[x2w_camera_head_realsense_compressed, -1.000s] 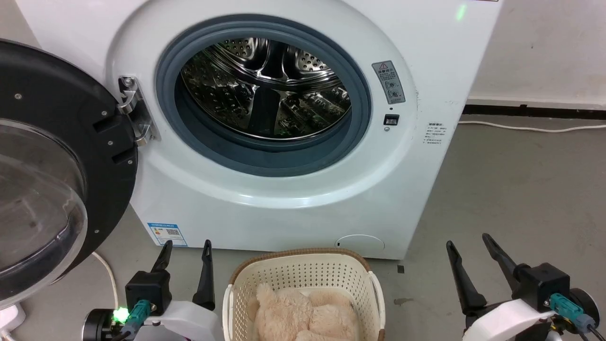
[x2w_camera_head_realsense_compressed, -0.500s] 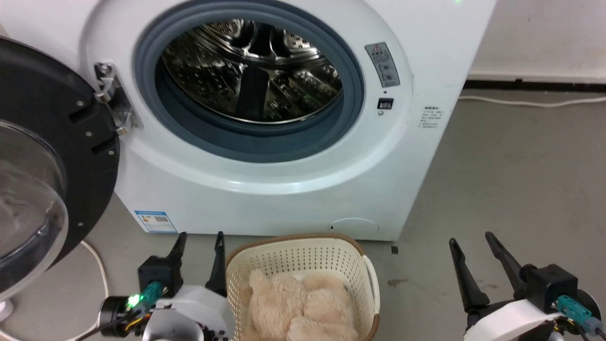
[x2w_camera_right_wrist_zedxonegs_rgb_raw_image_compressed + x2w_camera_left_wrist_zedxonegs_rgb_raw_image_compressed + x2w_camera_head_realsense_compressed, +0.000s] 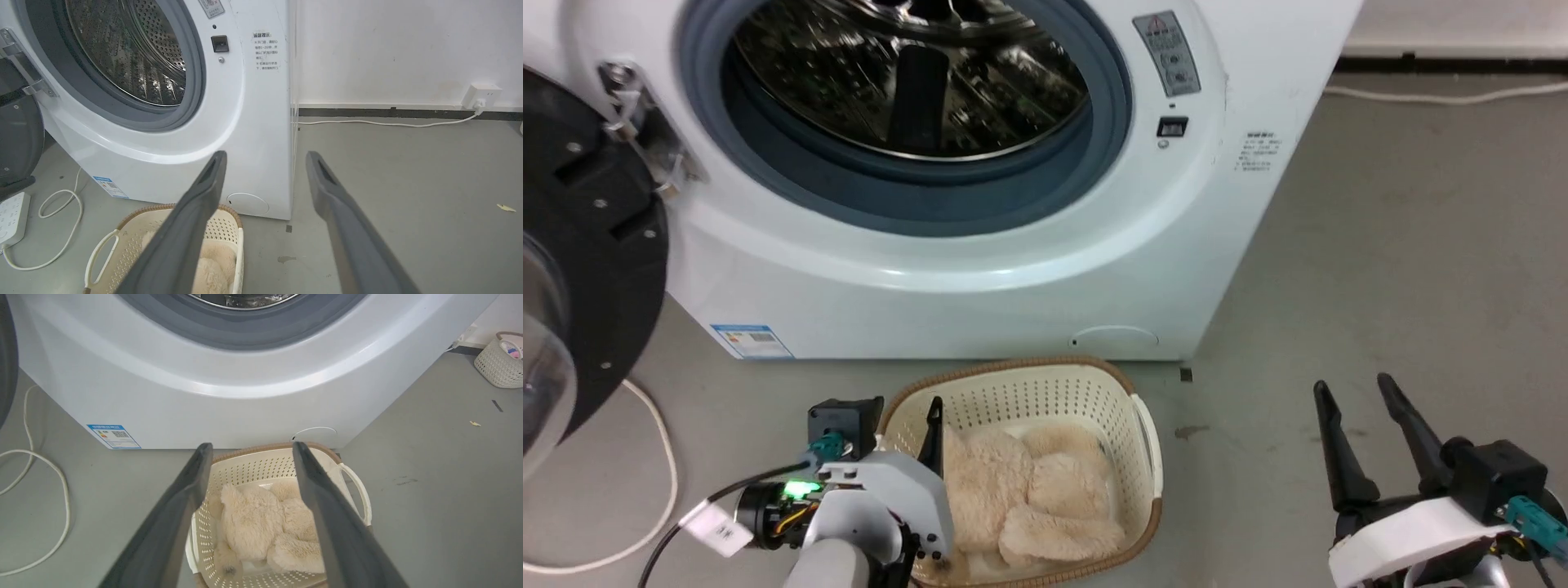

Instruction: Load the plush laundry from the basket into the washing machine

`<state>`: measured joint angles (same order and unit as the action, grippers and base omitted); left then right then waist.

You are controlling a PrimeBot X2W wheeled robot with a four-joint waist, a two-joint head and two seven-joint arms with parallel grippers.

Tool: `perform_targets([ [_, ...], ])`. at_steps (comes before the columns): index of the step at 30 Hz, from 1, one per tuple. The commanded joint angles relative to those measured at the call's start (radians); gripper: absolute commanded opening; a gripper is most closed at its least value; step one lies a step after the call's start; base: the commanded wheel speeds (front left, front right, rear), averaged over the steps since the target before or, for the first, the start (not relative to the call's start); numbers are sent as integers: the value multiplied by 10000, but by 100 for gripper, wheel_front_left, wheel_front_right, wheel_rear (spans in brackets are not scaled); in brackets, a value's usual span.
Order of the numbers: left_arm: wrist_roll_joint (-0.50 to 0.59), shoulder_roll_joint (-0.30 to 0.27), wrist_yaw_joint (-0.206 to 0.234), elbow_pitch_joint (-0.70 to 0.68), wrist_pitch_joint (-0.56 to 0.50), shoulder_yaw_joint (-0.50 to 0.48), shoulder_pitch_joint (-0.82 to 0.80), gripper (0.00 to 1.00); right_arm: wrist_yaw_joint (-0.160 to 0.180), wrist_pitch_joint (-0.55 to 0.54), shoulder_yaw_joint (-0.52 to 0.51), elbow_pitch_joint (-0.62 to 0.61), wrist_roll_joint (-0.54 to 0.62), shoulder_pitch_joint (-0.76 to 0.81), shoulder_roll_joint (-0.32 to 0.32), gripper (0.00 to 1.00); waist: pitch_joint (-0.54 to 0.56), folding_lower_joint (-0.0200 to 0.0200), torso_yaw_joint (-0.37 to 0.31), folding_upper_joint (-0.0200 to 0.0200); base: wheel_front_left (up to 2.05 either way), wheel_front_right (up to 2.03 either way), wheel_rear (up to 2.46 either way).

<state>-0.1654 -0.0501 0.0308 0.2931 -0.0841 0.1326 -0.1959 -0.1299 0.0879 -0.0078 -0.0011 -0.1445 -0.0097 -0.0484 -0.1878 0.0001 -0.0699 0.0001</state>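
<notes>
Cream-beige plush laundry (image 3: 1029, 490) lies in the basket (image 3: 1045, 400) before the open washing machine (image 3: 980, 302), so loading hasn't begun; left jaws hang wide and empty at the basket's rim, right jaws wide, empty, well aside

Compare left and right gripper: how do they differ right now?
Left gripper is at the basket rim, fingers framing the plush; right gripper is over bare floor, clear of the basket. Left aims down into the basket; right aims toward the washer corner. Both open, both empty.
</notes>
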Motion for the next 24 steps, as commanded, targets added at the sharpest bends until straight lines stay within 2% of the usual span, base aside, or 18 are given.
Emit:
perform_targets([
  [1, -139, -6, 4, 273, -150, 94, -284, 100, -3, 114, -38, 7, -154, -188, -8, 100, -241, -1, -122, -1, 0, 0, 0],
  [13, -803, -22, 320, 1803, -1840, 470, -1388, 100, -4, 434, -169, 19, -601, -397, -9, 100, -1390, -1, -481, -1, 0, 0, 0],
  [24, -995, -136, 305, 2685, -2866, 1201, -2084, 100, -5, 702, -204, 69, -1094, -619, -11, 100, -2426, -1, -768, -1, 0, 0, 0],
])
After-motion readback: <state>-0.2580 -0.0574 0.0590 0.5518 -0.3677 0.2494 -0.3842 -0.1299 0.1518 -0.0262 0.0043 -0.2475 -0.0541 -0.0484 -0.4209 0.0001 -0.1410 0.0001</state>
